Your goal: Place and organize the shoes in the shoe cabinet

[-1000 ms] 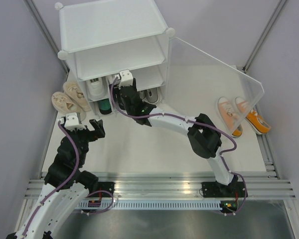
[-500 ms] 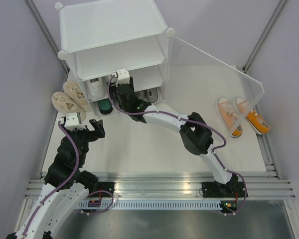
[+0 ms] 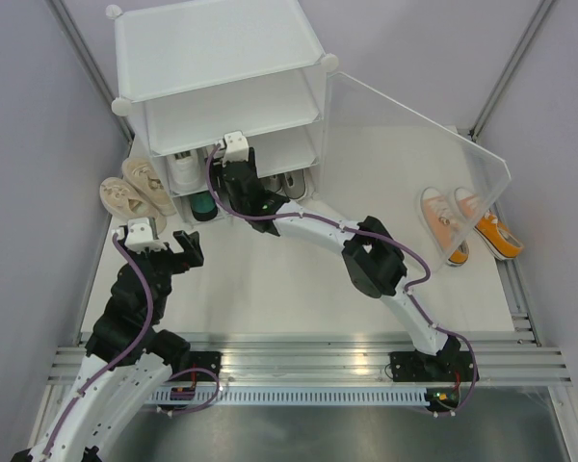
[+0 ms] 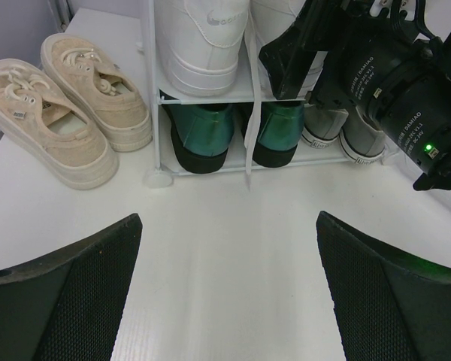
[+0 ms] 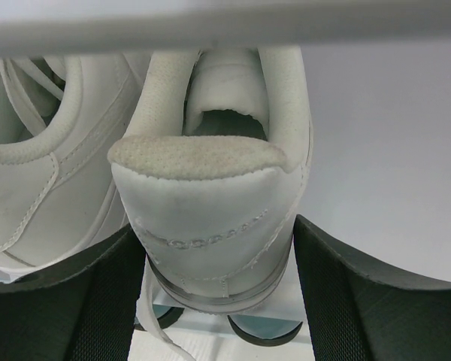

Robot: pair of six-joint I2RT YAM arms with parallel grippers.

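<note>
- Shoes: 1 white shoe (image 5: 210, 218) is held at the heel by the right gripper (image 5: 213, 244). Its 2 dark fingers (image 5: 83, 301) press on either side of the heel, and the toe points into the cabinet (image 3: 212, 48).
- This shoe rests on the tier just above the bottom 1, under the edge of the next shelf (image 5: 225, 26). The other white shoe (image 5: 37, 188) lies just beside it on the left, touching it or nearly so.
- A white lace (image 4: 248, 143) hangs down over the front of the bottom tier.
- The right arm stretches from its base across the table (image 3: 299, 289), with its wrist at the cabinet's open front.
- The left gripper (image 4: 227, 248) is spread wide and holds nothing. It hangs over bare table in front of the cabinet's left corner and faces the lower tiers.
- On the bottom tier, the green pair (image 4: 203, 135) stands on the left with heels outward. The grey pair (image 4: 338, 131) is just to its right, partly hidden by the right wrist.
- The beige pair (image 4: 68, 113) lies side by side on the table, outside the cabinet and against its left side.
- The clear door (image 3: 414, 125) stands swung out to the right.
- The orange pair (image 3: 462, 226) sits on the table at the far right, near the door's free edge and well apart from the cabinet.
</note>
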